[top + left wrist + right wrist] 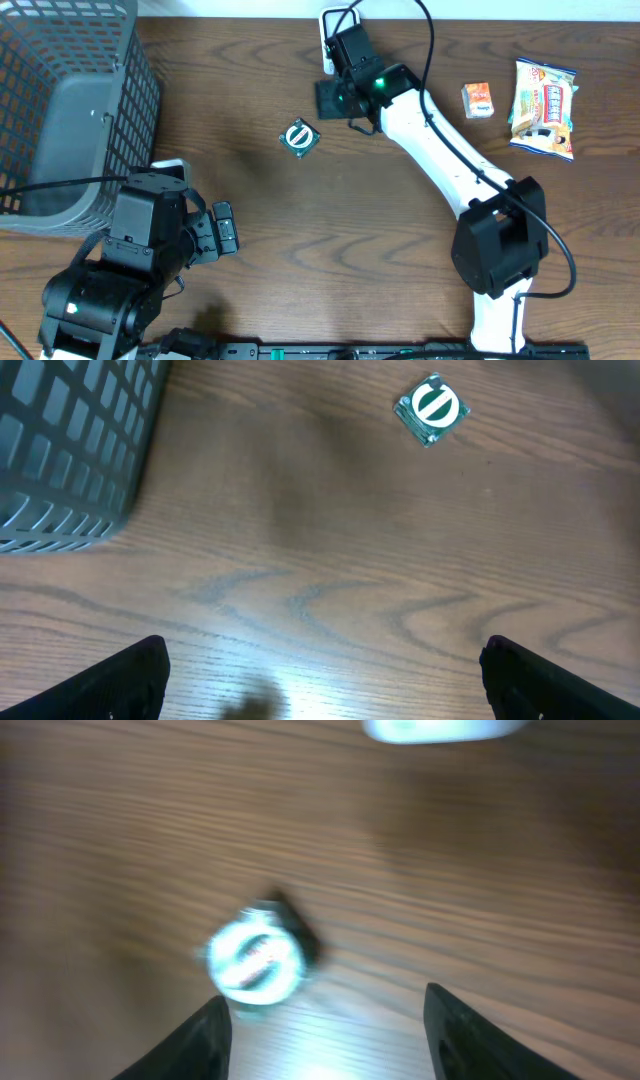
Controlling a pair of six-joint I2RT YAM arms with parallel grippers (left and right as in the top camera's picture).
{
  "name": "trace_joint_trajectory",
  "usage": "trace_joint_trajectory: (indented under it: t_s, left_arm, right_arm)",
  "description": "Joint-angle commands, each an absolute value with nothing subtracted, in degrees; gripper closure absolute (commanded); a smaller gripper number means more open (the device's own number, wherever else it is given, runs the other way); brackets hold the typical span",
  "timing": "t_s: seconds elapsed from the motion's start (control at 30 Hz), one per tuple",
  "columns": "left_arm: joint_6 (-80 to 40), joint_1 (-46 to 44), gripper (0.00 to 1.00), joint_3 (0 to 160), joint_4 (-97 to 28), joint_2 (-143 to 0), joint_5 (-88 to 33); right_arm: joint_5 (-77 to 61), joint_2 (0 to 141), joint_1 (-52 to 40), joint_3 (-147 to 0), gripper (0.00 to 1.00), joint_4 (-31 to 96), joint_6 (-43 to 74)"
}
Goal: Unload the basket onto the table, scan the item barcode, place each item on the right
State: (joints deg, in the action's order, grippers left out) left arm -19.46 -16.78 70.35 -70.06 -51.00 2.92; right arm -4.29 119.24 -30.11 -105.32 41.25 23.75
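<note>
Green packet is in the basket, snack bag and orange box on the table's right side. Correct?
No. The green packet is not in the basket; it lies on the open table, apart from the basket, as the overhead view shows. The snack bag and orange box are on the table's right side, as said.

Green-white packet (299, 138), grey basket (140, 90), brown wood-grain table (300, 240).
</note>
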Motion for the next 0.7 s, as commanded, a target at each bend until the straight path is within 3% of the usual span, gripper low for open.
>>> trace_joint_trajectory:
  t_s: [0.0,0.03,0.1,0.13,0.17,0.2,0.27,0.43,0.67]
  left_arm:
    - [-19.4,-16.7,0.02,70.3,-70.0,-50.9,3.0]
    - [-19.4,-16.7,0.02,70.3,-70.0,-50.9,3.0]
    - [-19.4,-16.7,0.02,70.3,-70.0,-50.9,3.0]
    - [-19.4,-16.7,0.02,70.3,-70.0,-50.9,3.0]
    - [-19.4,-16.7,0.02,70.3,-70.0,-50.9,3.0]
    - [-19.4,-16.7,0.02,70.3,-70.0,-50.9,3.0]
    - [-19.4,-16.7,0.02,70.3,-70.0,-50.9,3.0]
    - [-19.4,-16.7,0.02,70.3,-70.0,-50.9,3.0]
    - [-19.4,-16.7,0.03,70.3,-70.0,-50.9,3.0]
  right_arm:
    - [-20.8,121.2,-31.5,-105.3,0.01,37.3,34.2]
    - [-21.6,121.7,-32.0,-105.3,0.02,35.6,35.7]
    - [-19.5,122.2,-33.0,-105.3,0.20,31.9,37.8]
    - [-16.4,122.7,-33.7,-105.3,0.24,30.3,39.3]
    - [-13.1,122.9,-34.3,-105.3,0.19,29.6,41.1]
    - [-8.8,123.3,-35.0,-105.3,0.07,29.6,43.9]
    - [-0.3,124.0,-36.2,-105.3,0.01,31.3,50.5]
    - [8.8,127.4,-38.5,-105.3,0.01,34.2,62.9]
    - [8.3,134.9,-39.5,-105.3,0.01,33.3,63.2]
